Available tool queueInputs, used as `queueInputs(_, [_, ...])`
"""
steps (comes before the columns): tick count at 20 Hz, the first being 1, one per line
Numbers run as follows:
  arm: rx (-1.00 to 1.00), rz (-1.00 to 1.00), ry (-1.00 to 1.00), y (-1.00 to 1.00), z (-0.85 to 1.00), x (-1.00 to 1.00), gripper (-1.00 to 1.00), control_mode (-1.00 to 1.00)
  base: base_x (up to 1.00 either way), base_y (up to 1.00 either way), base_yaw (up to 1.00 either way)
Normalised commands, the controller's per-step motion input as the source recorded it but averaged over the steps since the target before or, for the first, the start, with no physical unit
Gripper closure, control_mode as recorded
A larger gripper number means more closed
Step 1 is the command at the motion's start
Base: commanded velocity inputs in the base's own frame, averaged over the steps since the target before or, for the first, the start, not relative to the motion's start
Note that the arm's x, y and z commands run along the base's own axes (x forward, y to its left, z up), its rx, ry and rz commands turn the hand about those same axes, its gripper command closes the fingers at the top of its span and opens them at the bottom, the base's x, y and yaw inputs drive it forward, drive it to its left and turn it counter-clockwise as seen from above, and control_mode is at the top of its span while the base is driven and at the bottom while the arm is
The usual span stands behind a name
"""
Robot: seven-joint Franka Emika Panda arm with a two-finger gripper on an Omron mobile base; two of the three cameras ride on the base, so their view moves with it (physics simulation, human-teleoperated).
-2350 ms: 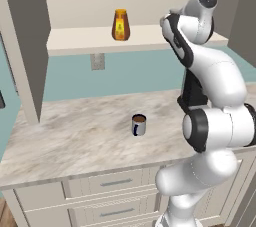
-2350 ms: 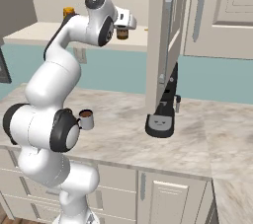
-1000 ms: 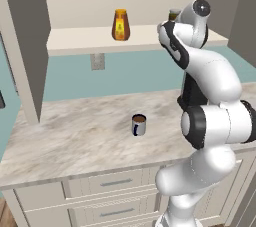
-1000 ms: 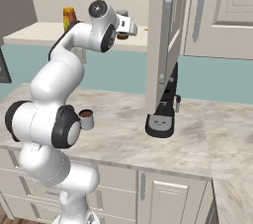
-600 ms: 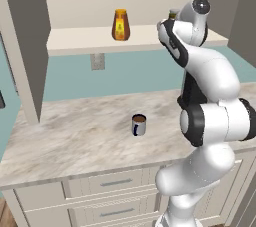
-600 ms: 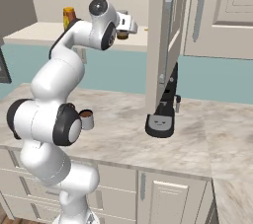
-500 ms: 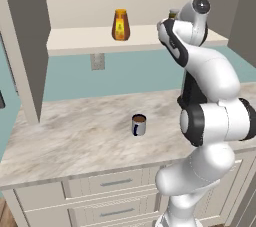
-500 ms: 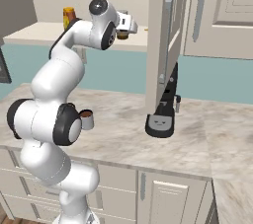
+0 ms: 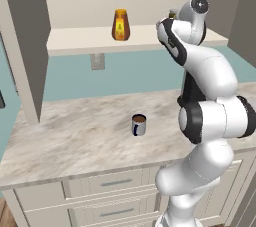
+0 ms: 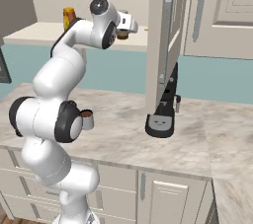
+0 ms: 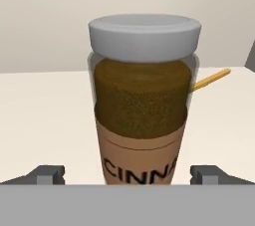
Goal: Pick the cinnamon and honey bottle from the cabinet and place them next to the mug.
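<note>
1. The cabinet (image 9: 95,41) is my landmark: beige, open at the front, with a pale flat shelf and grey-brown side panels, hung on the wall above the counter (image 9: 75,141). In the right base view its open door (image 10: 165,35) hangs edge-on to the right of the shelf.
2. The counter is marbled stone and runs below the cabinet, with drawers (image 9: 115,183) under its front edge.
3. A black device (image 10: 163,112) stands on the counter below the cabinet door.
4. The honey bottle (image 9: 120,25) stands upright on the cabinet shelf, amber with a yellow cap, about midway along it and well to the left of my hand.
5. The cinnamon (image 11: 143,100) stands upright on the same shelf toward its right end. In the hand view I see a pale grey lid, dark-brown powder and a tan label reading "CINNA".
6. The mug (image 9: 139,124) sits on the counter below the cabinet, blue-grey with brown liquid in it, well apart from both shelf items.
7. My gripper (image 11: 128,174) is up at shelf level, jaws spread wide and empty. One fingertip (image 11: 48,174) is on each side of the cinnamon's base, and neither is touching the jar.
8. A thin yellow stick (image 11: 211,79) lies on the shelf behind the cinnamon.
</note>
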Motion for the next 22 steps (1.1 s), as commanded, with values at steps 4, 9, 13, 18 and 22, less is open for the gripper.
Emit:
queueInputs(4, [0.00,0.00,0.00,0.00,0.00,0.13,-1.00,-1.00,0.00,0.00,0.00])
queueInputs(9, [0.00,0.00,0.00,0.00,0.00,0.11,-1.00,-1.00,0.00,0.00,0.00])
queueInputs(13, [0.00,0.00,0.00,0.00,0.00,0.11,-1.00,-1.00,0.00,0.00,0.00])
queueInputs(18, [0.00,0.00,0.00,-0.05,0.00,0.14,-1.00,-1.00,0.00,0.00,0.00])
queueInputs(22, [0.00,0.00,0.00,-0.05,0.00,0.12,-1.00,-1.00,0.00,0.00,0.00])
